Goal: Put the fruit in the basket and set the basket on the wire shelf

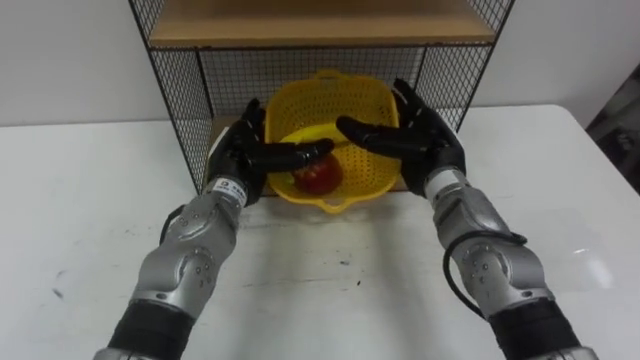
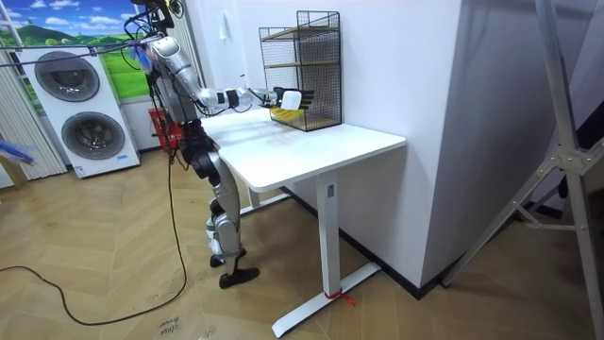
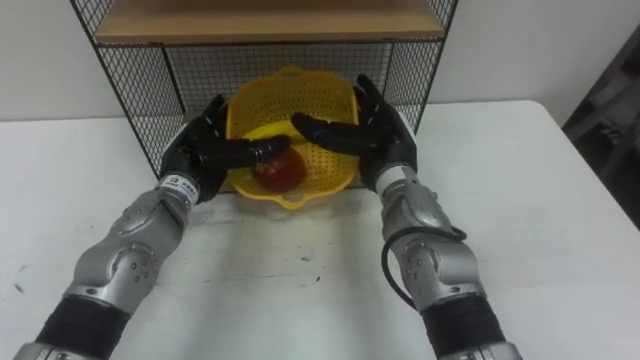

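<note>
White tabletop (image 1: 80, 200) carries a black wire-mesh shelf (image 1: 180, 90), its upper part cut off. On its bottom tier, the left hand (image 1: 240, 155) holds straight fingers against a perforated yellow plastic basket (image 1: 345, 100), thumb reaching over the rim. Below the thumb tips lies a red apple (image 1: 320, 178), with some yellow fruit (image 1: 305, 133), hard to make out, behind it. The right hand (image 1: 425, 140) mirrors the left, straight-fingered, hiding the basket's right wall.

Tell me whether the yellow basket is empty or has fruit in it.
Has fruit: a red apple and a yellow fruit, likely a banana, lie inside the basket.
</note>
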Motion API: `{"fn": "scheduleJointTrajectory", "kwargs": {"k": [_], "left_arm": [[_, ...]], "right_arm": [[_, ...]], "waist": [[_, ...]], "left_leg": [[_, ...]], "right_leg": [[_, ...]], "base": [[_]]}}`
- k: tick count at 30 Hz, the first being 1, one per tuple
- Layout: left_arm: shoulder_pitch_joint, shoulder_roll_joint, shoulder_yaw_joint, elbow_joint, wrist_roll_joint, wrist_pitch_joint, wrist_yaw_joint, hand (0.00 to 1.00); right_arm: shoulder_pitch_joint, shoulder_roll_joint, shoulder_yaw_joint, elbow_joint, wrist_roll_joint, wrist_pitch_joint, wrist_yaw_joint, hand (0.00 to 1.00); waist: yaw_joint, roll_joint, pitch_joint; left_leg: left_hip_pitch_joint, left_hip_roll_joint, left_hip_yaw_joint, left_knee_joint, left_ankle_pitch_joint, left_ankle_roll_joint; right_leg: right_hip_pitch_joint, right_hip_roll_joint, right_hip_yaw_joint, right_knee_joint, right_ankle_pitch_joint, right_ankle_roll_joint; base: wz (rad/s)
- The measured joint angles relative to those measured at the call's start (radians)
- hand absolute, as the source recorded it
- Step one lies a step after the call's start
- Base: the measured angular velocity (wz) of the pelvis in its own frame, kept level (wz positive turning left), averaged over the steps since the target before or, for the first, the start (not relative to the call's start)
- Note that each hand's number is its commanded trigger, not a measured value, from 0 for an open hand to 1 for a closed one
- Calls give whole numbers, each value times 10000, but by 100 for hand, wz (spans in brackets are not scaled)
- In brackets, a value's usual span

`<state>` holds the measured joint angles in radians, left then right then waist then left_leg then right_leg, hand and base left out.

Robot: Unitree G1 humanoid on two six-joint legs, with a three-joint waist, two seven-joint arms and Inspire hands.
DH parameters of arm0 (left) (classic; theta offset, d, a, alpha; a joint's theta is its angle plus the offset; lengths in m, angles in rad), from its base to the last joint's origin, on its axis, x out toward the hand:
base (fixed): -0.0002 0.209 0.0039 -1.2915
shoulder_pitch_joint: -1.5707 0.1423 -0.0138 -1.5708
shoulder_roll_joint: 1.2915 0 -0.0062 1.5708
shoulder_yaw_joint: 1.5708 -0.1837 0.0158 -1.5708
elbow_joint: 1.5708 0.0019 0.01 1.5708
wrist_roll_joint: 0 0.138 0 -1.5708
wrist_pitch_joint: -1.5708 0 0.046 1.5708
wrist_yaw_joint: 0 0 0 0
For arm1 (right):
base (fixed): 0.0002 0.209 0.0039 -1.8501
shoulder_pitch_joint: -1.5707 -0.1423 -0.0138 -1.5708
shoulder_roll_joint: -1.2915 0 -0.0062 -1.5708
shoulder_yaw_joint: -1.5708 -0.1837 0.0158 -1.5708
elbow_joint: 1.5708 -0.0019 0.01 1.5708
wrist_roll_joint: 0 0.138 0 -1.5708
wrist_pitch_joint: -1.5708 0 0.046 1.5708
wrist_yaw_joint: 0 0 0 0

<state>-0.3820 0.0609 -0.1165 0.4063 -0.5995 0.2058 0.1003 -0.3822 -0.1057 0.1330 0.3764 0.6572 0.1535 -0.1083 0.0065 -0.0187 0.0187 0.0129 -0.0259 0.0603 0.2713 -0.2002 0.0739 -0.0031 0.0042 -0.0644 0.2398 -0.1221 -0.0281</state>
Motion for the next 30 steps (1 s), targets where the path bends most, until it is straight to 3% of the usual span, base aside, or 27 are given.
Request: {"fn": "scheduleJointTrajectory", "kwargs": {"k": [2,5,11,15,20,27,30], "left_arm": [[-223,9,3,26,2,311,262,0],[-405,-6,-5,72,9,440,496,0],[-1400,-74,287,1298,-5,628,862,0],[-1446,-102,505,1349,-469,652,1113,0],[-1456,-63,658,1349,-1191,783,1646,0],[-1464,-67,583,1349,-1187,832,2158,0],[-1465,-62,498,1350,-1172,836,2243,0]], "right_arm": [[-309,3,-32,120,155,291,-351,0],[-609,15,-25,121,392,437,-638,0],[-1569,277,-35,1323,948,453,-770,0],[-2125,324,-30,2022,1399,454,-856,0],[-2829,380,-11,2746,2090,450,-922,0],[-2864,547,65,2888,2094,447,-1101,0],[-2865,600,108,3302,2037,406,-1110,0]], "waist": [[-9,8,-5],[-16,29,-15],[22,145,-8],[48,252,-69],[41,250,-69],[21,259,-63],[-11,350,-10]], "left_leg": [[-13,-9,-50,14,8,-2],[4,-9,-59,35,13,-3],[326,-10,-71,-23,13,-2],[356,-11,-57,-52,21,-6],[350,-15,-77,-37,36,-8],[362,-30,-183,19,36,-8],[413,-47,-249,2,24,-3]], "right_leg": [[9,-7,-41,-8,0,0],[43,-9,-50,-18,7,-6],[368,-21,-87,-29,10,-8],[381,-20,-66,-25,8,-9],[377,-18,-75,-24,9,-9],[454,-40,-182,-22,10,-11],[560,-44,-227,-72,10,-10]], "base": [[6],[1],[1],[0],[0],[5],[6]]}}
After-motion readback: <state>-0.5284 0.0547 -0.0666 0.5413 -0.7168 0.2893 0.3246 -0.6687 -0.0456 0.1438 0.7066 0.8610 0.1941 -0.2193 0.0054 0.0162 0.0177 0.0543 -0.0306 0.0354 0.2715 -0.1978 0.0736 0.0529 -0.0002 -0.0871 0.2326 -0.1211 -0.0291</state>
